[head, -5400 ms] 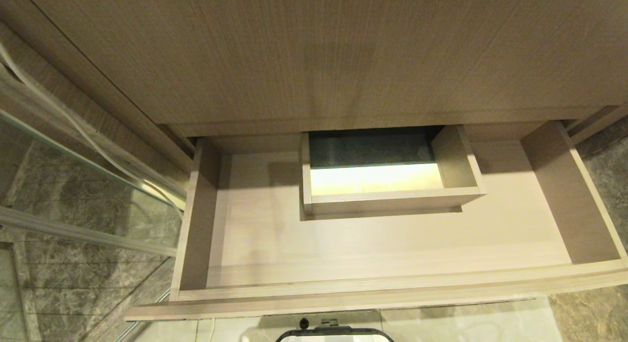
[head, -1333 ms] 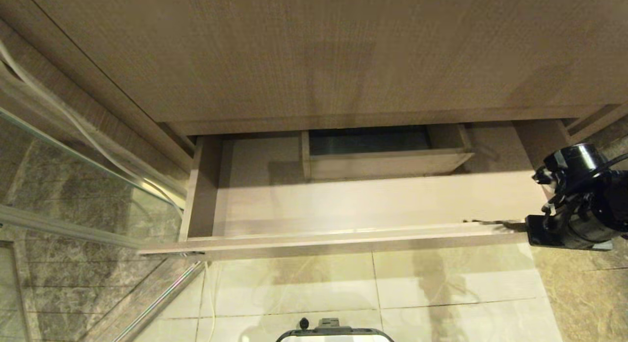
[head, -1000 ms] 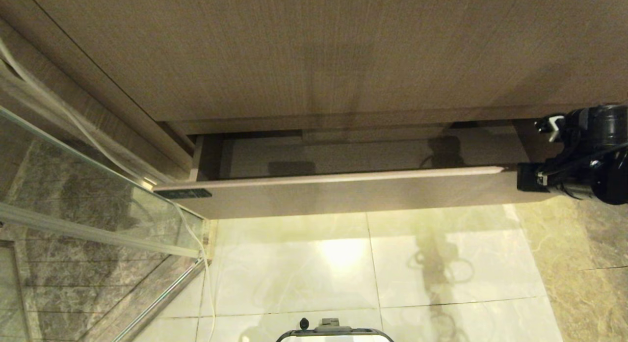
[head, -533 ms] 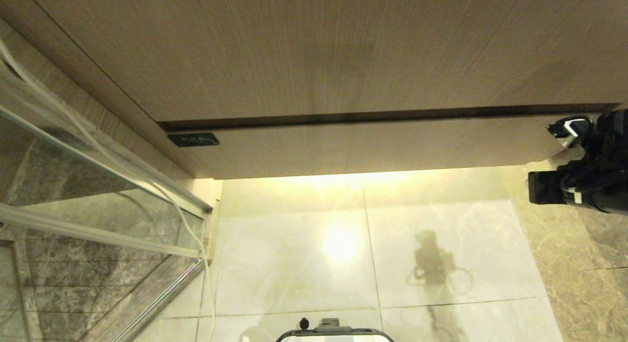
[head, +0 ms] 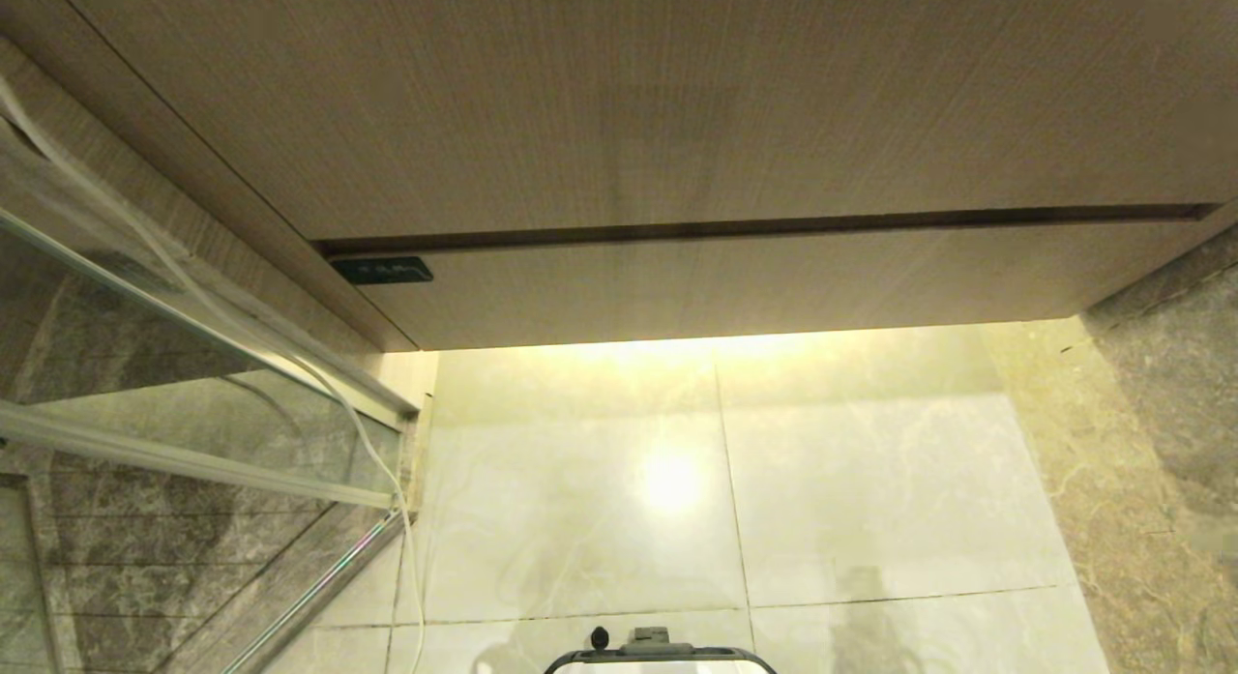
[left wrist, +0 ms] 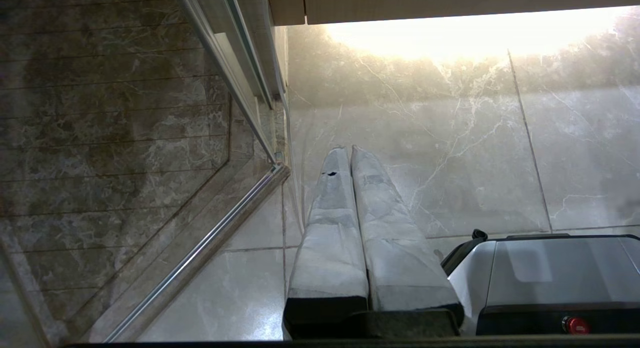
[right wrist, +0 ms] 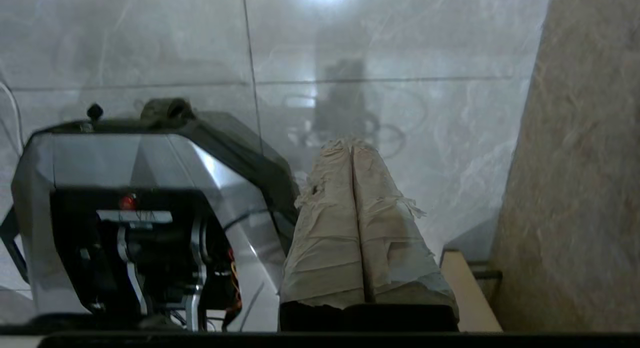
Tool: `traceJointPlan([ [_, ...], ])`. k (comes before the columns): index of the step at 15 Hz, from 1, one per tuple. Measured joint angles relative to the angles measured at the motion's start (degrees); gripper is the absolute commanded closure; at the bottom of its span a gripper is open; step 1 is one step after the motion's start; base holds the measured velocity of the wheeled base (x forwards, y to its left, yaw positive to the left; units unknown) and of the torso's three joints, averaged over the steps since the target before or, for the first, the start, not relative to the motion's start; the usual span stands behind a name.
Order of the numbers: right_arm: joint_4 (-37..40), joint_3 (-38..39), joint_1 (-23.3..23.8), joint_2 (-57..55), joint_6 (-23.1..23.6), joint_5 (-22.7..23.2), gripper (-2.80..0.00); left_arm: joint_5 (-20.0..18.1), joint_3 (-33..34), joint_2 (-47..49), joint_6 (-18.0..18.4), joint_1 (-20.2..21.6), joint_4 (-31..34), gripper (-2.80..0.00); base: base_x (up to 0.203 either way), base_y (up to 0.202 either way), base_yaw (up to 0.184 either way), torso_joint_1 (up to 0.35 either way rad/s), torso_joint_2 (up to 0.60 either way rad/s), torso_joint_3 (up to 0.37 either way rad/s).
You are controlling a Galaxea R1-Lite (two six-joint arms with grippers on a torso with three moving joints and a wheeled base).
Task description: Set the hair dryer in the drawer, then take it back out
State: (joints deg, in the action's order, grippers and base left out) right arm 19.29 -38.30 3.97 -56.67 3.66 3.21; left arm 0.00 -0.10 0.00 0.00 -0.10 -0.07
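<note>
The drawer is seen pushed flush into the cabinet across the middle of the head view, its beige wood-grain front closed beneath a taller wood-grain panel, with a small dark label plate at its left end. The hair dryer is not seen in any view. A glass shower partition with a metal rail is found at the left of the frame, and a thin white cord is trailed down beside it onto the pale floor tiles (a bright glare is reflected there). The left gripper is held over the tiles beside the robot's base, its taped fingers pressed together on nothing. The right gripper is likewise closed and empty, above the tiles near a speckled brown wall.
</note>
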Motion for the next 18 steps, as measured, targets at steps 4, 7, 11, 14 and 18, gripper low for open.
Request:
traceJointPlan([
  [4, 6.9, 7.8, 1.1, 19.5, 0.3, 0.3, 0.0, 0.0, 0.0, 0.0, 0.0, 0.0, 0.0, 0.0, 0.0, 0.0, 0.0, 0.0, 0.0, 0.0],
  [7, 1.5, 19.4, 1.3, 32.3, 2.2, 0.0, 0.0, 0.0, 0.0, 0.0, 0.1, 0.0, 0.0, 0.0, 0.0, 0.0, 0.0, 0.0, 0.0, 0.0],
  [11, -12.7, 30.6, -1.3, 41.6, 3.1, -1.5, 0.0, 0.0, 0.0, 0.0, 0.0, 0.0, 0.0, 0.0, 0.0, 0.0, 0.0, 0.0, 0.0, 0.0],
  [14, -21.4, 36.4, -2.8, 48.4, 2.7, -2.6, 0.0, 0.0, 0.0, 0.0, 0.0, 0.0, 0.0, 0.0, 0.0, 0.0, 0.0, 0.0, 0.0, 0.0],
  [18, -23.7, 38.1, -3.4, 55.2, 0.3, -4.0, 0.0, 0.0, 0.0, 0.0, 0.0, 0.0, 0.0, 0.0, 0.0, 0.0, 0.0, 0.0, 0.0, 0.0],
])
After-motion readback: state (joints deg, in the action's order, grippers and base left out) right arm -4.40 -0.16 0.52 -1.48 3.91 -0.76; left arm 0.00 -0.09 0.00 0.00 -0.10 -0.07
